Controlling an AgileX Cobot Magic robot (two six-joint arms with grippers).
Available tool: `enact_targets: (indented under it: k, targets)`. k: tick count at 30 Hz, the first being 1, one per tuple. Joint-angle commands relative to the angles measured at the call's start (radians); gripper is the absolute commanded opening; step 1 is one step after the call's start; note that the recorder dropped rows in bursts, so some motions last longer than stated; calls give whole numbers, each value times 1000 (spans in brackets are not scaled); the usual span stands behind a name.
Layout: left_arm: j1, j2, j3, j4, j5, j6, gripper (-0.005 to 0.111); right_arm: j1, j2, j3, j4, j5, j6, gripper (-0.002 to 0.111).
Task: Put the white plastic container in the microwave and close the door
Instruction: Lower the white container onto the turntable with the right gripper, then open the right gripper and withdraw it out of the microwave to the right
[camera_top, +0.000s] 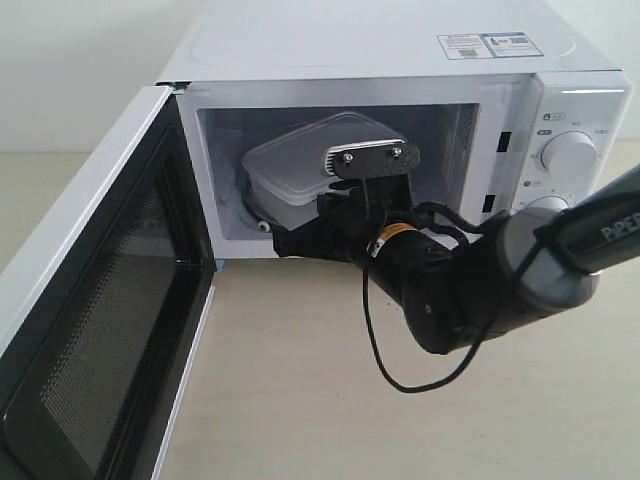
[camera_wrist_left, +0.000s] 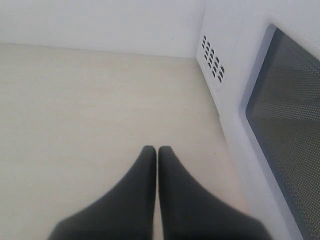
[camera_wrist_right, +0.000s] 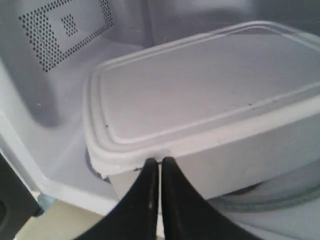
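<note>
The white plastic container (camera_top: 300, 165) (camera_wrist_right: 200, 85) lies inside the microwave (camera_top: 380, 40), lid on, tilted a little on the turntable. The door (camera_top: 100, 330) hangs wide open to the left, its dark mesh window facing inward. My right gripper (camera_wrist_right: 160, 161) reaches into the cavity mouth and is shut with nothing between its fingers. Its tips are right at the front edge of the container's lid rim. My left gripper (camera_wrist_left: 157, 148) is shut and empty, low over the table beside the door's outer face (camera_wrist_left: 290, 135). It is out of sight in the exterior view.
The glass turntable (camera_wrist_right: 280, 195) shows under the container. The right arm (camera_top: 480, 290) crosses in front of the control panel with its dials (camera_top: 568, 155), and a black cable (camera_top: 385, 370) loops down from it over the beige table (camera_top: 300, 420). Vent holes (camera_wrist_left: 212, 57) mark the microwave's side.
</note>
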Motion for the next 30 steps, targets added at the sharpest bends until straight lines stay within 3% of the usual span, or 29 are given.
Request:
enact_targets:
  k: [1, 13, 17, 22, 30]
  targets:
    - [2, -2, 4, -7, -2, 1, 4, -5, 42, -78, -20, 14, 19, 1]
    - [2, -2, 4, -7, -2, 1, 4, -5, 59, -143, -18, 78, 35, 1]
    - [2, -2, 4, -7, -2, 1, 4, 4, -16, -92, -18, 226, 44, 1]
    - [2, -2, 4, -7, -2, 1, 4, 46, -189, 58, -17, 216, 44, 1]
    - [2, -2, 4, -7, -2, 1, 4, 57, -504, 208, -23, 687, 44, 1]
